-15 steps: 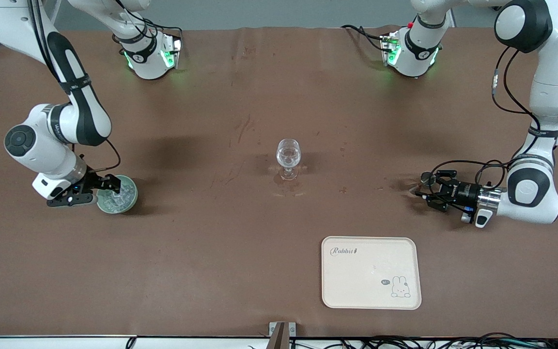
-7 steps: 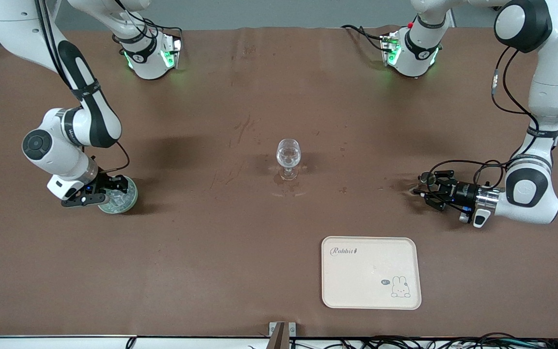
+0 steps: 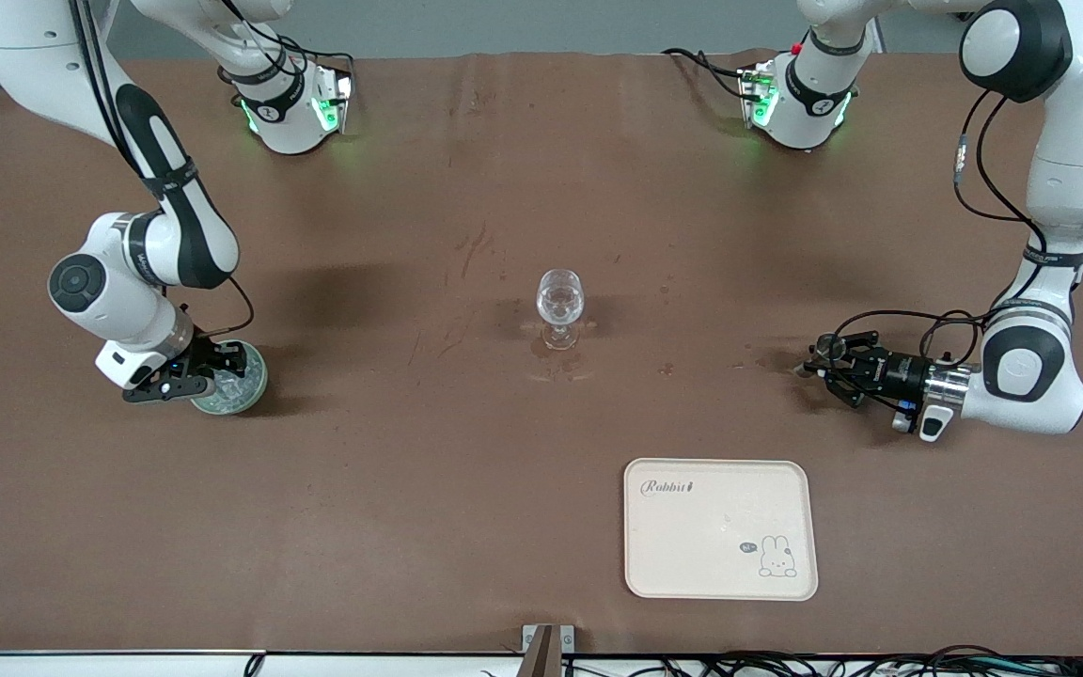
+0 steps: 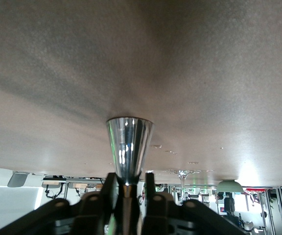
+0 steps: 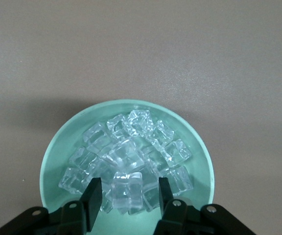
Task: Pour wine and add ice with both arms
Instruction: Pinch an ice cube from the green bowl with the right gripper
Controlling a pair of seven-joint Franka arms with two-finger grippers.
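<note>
My right gripper is closing over the ice in the green bowl, detail the front view blurs. My left gripper is pressed onto a steel jigger. The glass stands at table centre, bowl near nine o'clock.

I see a matt brown table cover, cloth-like and faintly stained. The ice is clear, wet-glossy, glinting. Its bowl looks like smooth pale green plastic. The stemmed glass is clear glass. The jigger is polished mirror-bright metal. The cream tray looks like matt plastic.
</note>
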